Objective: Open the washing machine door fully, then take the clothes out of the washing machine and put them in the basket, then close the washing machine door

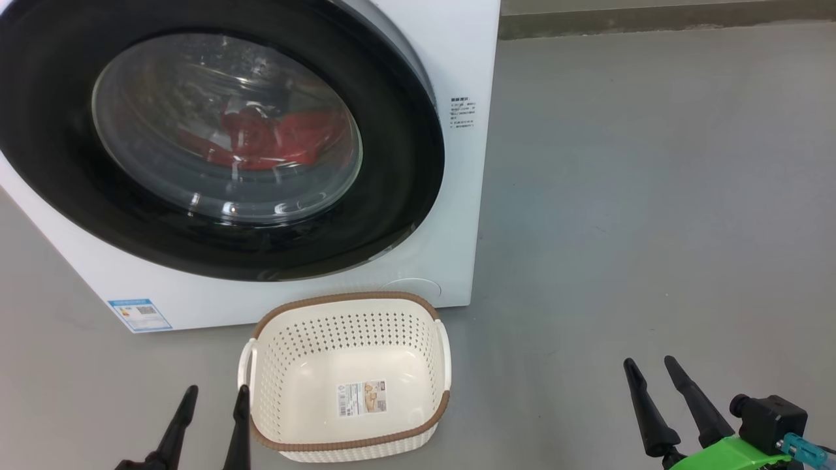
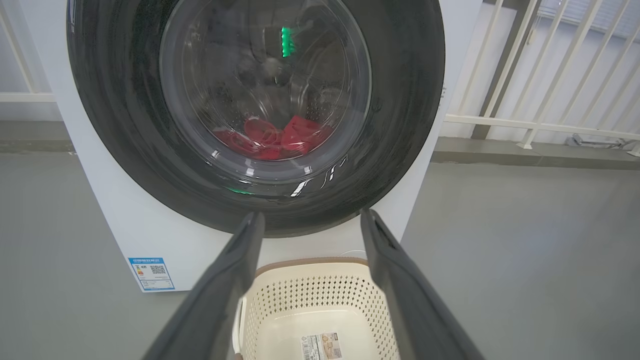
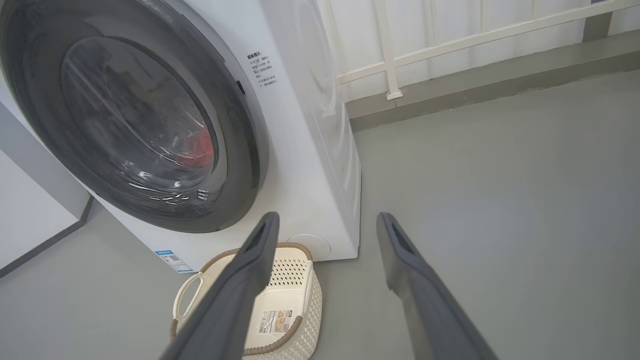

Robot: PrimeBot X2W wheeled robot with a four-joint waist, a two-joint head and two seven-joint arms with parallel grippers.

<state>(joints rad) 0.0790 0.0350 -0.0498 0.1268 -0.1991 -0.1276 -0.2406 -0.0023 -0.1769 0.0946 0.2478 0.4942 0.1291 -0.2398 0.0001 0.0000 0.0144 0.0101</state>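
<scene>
The white washing machine [image 1: 457, 59] stands on the grey floor with its round black-rimmed door [image 1: 392, 215] shut against its front. Red clothes [image 1: 261, 140] lie in the drum behind the glass, also seen as clothes [image 2: 275, 137] in the left wrist view and clothes [image 3: 197, 147] in the right wrist view. The cream perforated basket [image 1: 346, 307] sits on the floor in front of the machine, with nothing but a sticker inside. My left gripper [image 1: 217, 395] stands open just left of the basket. My right gripper [image 1: 651, 364] stands open over bare floor to the right.
A blue label [image 1: 139, 314] is at the machine's lower left corner. Grey floor [image 1: 653, 196] stretches to the right of the machine. A white railing [image 2: 540, 120] and a low kerb run along the back.
</scene>
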